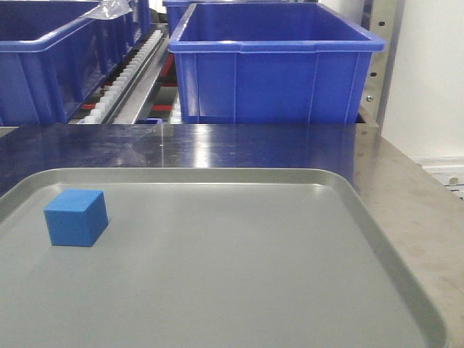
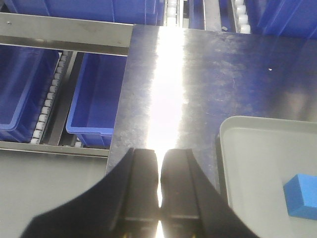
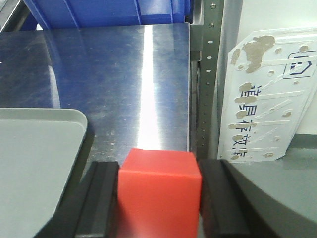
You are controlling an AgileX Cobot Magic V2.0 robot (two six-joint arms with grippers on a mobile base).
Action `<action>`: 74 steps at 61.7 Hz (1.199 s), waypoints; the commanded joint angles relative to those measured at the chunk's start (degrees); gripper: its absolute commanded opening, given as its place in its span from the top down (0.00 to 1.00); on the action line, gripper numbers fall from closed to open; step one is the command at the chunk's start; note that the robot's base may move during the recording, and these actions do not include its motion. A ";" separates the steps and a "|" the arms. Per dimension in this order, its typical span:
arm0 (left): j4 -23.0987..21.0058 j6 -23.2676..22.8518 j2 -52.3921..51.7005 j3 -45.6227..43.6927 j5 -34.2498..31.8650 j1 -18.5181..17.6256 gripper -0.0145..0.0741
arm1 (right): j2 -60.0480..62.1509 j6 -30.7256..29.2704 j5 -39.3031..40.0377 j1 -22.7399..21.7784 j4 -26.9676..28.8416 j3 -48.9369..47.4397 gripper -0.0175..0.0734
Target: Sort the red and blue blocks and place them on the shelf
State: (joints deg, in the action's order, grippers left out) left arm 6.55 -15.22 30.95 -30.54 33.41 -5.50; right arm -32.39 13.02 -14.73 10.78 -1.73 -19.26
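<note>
Shelf (image 1: 134,69) runs across the back, with big blue bins (image 1: 275,72) on its rollers. The steel table (image 1: 217,145) stands in front and carries the grey tray (image 1: 217,290).

Your right pincer (image 3: 159,198) pinches the red block (image 3: 158,183), just off the tray's right edge. The nearest bin lies ahead and slightly left: judge that your travel line.

Left pincer (image 2: 159,183) is slightly open and empty, over the table left of the tray. The blue block (image 1: 76,217) sits on the tray's left part, to that pincer's right, so the left arm is nearer.
</note>
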 commanded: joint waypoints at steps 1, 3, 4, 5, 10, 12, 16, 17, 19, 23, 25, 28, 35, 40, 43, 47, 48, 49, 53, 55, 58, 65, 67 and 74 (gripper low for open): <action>-0.15 -0.21 0.46 -2.05 -3.76 -0.41 0.70 | 0.10 -0.38 5.04 -0.32 -0.67 -1.54 0.75; -0.15 -0.21 0.46 -2.05 -3.46 -0.41 0.70 | 0.10 -0.38 5.04 -0.32 -0.67 -1.54 0.75; -0.15 -0.21 0.46 -2.05 -3.22 -0.41 0.70 | 0.10 -0.38 5.04 -0.32 -0.67 -1.54 0.75; -0.15 -0.21 0.46 -2.05 -2.81 -0.41 0.69 | 0.10 -0.38 5.04 -0.32 -0.67 -1.54 0.75; -0.15 0.08 0.46 -2.05 -0.92 -0.41 0.65 | 0.10 -0.38 5.04 -0.32 -0.67 -1.54 0.75; -0.15 0.85 0.55 -2.05 -0.07 -0.41 0.60 | 0.10 -0.38 5.04 -0.32 -0.67 -1.54 0.75; -0.15 1.18 1.04 -2.05 0.30 -0.41 0.47 | 0.10 -0.38 5.04 -0.32 -0.67 -1.54 0.75; -0.15 1.18 1.06 -2.05 0.30 -0.41 0.42 | 0.10 -0.38 5.04 -0.32 -0.67 -1.54 0.75; -0.15 1.18 1.42 -2.05 0.30 -0.41 0.36 | 0.10 -0.38 5.04 -0.32 -0.67 -1.54 0.75; -0.72 1.18 2.18 -2.05 0.30 -0.41 0.28 | 0.10 -0.38 5.04 -0.32 -0.67 -1.54 0.75; -1.29 1.18 2.52 -2.16 0.45 -0.41 0.27 | 0.10 -0.38 5.04 -0.32 -0.67 -1.54 0.75; -2.47 1.22 3.36 -2.43 1.05 -0.41 0.27 | 0.10 -0.38 5.04 -0.32 -0.67 -1.54 0.75; -4.81 2.51 6.49 -4.74 3.98 -0.41 0.27 | 0.10 -0.38 5.04 -0.32 -0.67 -1.54 0.75; -6.93 5.67 9.55 -7.50 6.60 -0.41 0.27 | 0.10 -0.38 5.04 -0.32 -0.67 -1.54 0.75; -8.33 7.39 11.39 -9.53 8.02 -0.41 0.27 | 0.10 -0.38 5.04 -0.32 -0.67 -1.54 0.75; -10.68 9.11 14.61 -12.30 9.73 -0.41 0.27 | 0.10 -0.38 5.04 -0.32 -0.67 -1.54 0.75; -11.10 9.28 15.23 -12.90 10.05 -0.41 0.27 | 0.10 -0.38 5.04 -0.32 -0.67 -1.54 0.75; -11.75 9.39 16.11 -13.79 10.52 -0.41 0.27 | 0.10 -0.38 5.04 -0.32 -0.67 -1.54 0.75; -14.07 10.61 18.74 -16.45 11.95 -0.41 0.27 | 0.10 -0.38 5.04 -0.32 -0.67 -1.54 0.75; -15.36 11.06 20.26 -17.84 12.44 -0.41 0.27 | 0.10 -0.38 5.04 -0.32 -0.67 -1.54 0.75; -17.35 11.52 22.30 -19.62 13.18 -0.41 0.27 | 0.10 -0.38 5.04 -0.32 -0.67 -1.54 0.75; -19.47 11.62 26.58 -22.48 13.43 -0.41 0.27 | 0.10 -0.38 5.04 -0.32 -0.67 -1.54 0.75; -19.60 11.62 27.81 -23.11 13.54 -0.41 0.27 | 0.10 -0.38 5.04 -0.32 -0.67 -1.54 0.75; -19.72 11.62 30.86 -24.27 14.08 -1.22 0.27 | 0.10 -0.38 5.04 -0.32 -0.67 -1.54 0.75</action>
State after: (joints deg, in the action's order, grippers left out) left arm -11.74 -3.73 60.82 -52.17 49.24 -5.75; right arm -32.39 13.02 -14.73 10.78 -1.73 -19.26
